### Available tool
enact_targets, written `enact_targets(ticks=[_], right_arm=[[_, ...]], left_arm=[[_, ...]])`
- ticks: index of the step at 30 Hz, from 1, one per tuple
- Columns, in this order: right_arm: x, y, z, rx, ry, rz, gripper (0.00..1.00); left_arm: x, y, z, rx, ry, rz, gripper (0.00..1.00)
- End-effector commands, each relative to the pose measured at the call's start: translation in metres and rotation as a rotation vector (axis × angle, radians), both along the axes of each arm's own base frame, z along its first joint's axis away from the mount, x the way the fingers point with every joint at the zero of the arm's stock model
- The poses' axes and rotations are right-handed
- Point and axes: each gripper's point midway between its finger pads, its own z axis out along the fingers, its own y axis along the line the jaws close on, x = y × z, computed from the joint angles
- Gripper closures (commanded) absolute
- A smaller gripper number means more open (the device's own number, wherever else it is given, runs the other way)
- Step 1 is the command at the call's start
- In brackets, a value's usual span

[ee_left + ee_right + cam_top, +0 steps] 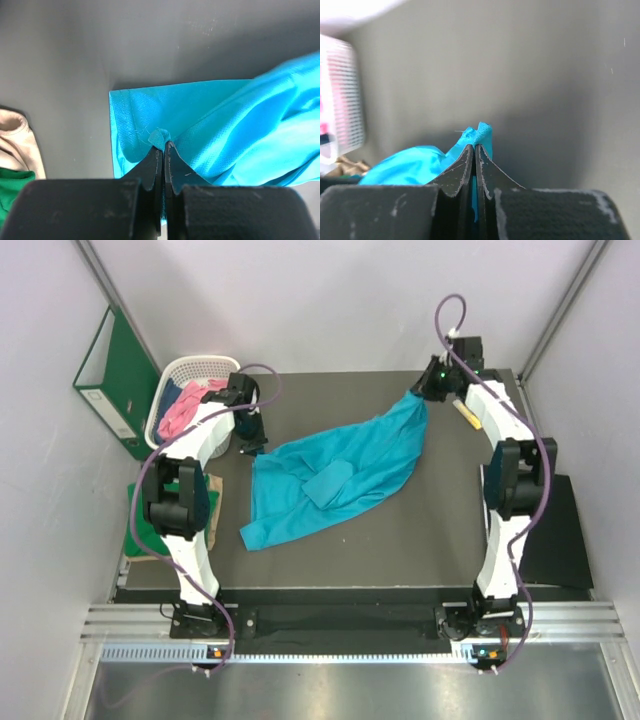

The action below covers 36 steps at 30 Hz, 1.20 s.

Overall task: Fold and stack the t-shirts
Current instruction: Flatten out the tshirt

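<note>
**Teal shirt stretched between two closed pincers**

At the upper left of the top view a green binder [115, 380] leaned against the wall. Just right of it stood a white basket [168, 380] with the pink shirt [180, 412] bunched inside. Below these, at the left edge of the dark surface [400, 550], the green shirt [143, 528] lay partly hidden behind the left arm, with a beige cloth [216, 500] beside it.

The left pincer [252, 445] sat at the left-centre of the frame, close to the basket. In the left wrist view its jaws were pressed together on a small pucker of fabric near a straight hem of the teal shirt [340, 475].

That shirt spread diagonally across the middle of the surface, wrinkled and partly folded over itself. Its lower-left corner lay flat, and its upper-right end narrowed to a point that rose off the surface.

That point ended in the right pincer [418, 392] at the upper right. The right wrist view showed its jaws shut on a pinch of the teal cloth, which poked out above the fingertips.
</note>
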Motion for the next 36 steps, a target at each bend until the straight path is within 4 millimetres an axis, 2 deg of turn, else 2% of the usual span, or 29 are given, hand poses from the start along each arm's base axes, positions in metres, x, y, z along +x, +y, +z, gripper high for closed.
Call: enact_targets(ticks=[1,3,6,7,9,10,11,12,14,15,16,17,18,19,21,22,25,27,32,36], right_arm=[[-0.013,-0.001,0.086,0.002,-0.243,0.053,1.0],[-0.028,0.004,0.081,0.02,-0.228,0.09,1.0],[-0.058,0.008,0.059,0.043,-0.18,0.13,1.0],[-0.075,0.008,0.043,0.04,-0.143,0.137,1.0],[-0.094,0.007,0.022,0.038,-0.092,0.154,1.0],[-0.112,0.008,0.002,0.038,-0.04,0.176,1.0],[-0.124,0.01,-0.008,0.041,-0.011,0.2,1.0],[-0.146,0.01,-0.03,0.038,0.069,0.22,1.0],[-0.168,0.007,-0.051,0.009,0.128,0.253,1.0],[-0.178,0.003,-0.063,-0.012,0.171,0.251,0.99],[-0.197,-0.002,-0.084,-0.032,0.261,0.25,0.99],[-0.206,-0.006,-0.094,-0.048,0.309,0.248,0.98],[-0.221,-0.009,-0.105,-0.055,0.377,0.248,0.9],[-0.227,-0.01,-0.116,-0.058,0.425,0.252,0.68],[-0.234,-0.008,-0.123,-0.045,0.451,0.262,0.56],[-0.231,-0.008,-0.119,-0.041,0.433,0.253,0.47],[-0.219,-0.006,-0.107,-0.031,0.375,0.229,0.41],[-0.212,-0.005,-0.101,-0.025,0.357,0.223,0.4],[-0.209,-0.001,-0.104,-0.011,0.363,0.23,0.41],[-0.209,0.001,-0.115,-0.018,0.395,0.225,0.5]], left_arm=[[-0.002,-0.002,0.023,-0.02,-0.06,0.008,1.0],[-0.005,-0.002,0.021,-0.019,-0.054,0.008,1.0],[-0.009,-0.001,0.019,-0.017,-0.051,0.01,1.0],[-0.011,-0.001,0.017,-0.018,-0.047,0.009,1.0],[-0.012,-0.002,0.018,-0.02,-0.046,0.009,1.0],[-0.014,-0.001,0.016,-0.019,-0.04,0.009,1.0],[-0.016,-0.001,0.015,-0.02,-0.038,0.008,1.0],[-0.016,-0.001,0.016,-0.019,-0.04,0.009,1.0],[-0.019,-0.001,0.015,-0.019,-0.034,0.008,1.0],[-0.019,-0.001,0.015,-0.019,-0.037,0.009,1.0],[-0.02,-0.001,0.013,-0.02,-0.032,0.008,1.0],[-0.02,-0.002,0.013,-0.021,-0.033,0.006,1.0],[-0.02,-0.002,0.013,-0.022,-0.032,0.005,1.0],[-0.02,-0.002,0.011,-0.021,-0.027,0.005,1.0],[-0.021,-0.003,0.011,-0.023,-0.025,0.003,1.0],[-0.021,-0.003,0.011,-0.023,-0.025,0.001,1.0],[-0.022,-0.003,0.01,-0.02,-0.024,-0.001,1.0],[-0.026,-0.003,0.007,-0.017,-0.016,-0.001,1.0],[-0.031,-0.004,0.003,-0.02,-0.007,-0.003,1.0],[-0.032,-0.003,0.002,-0.018,-0.01,-0.002,1.0]])
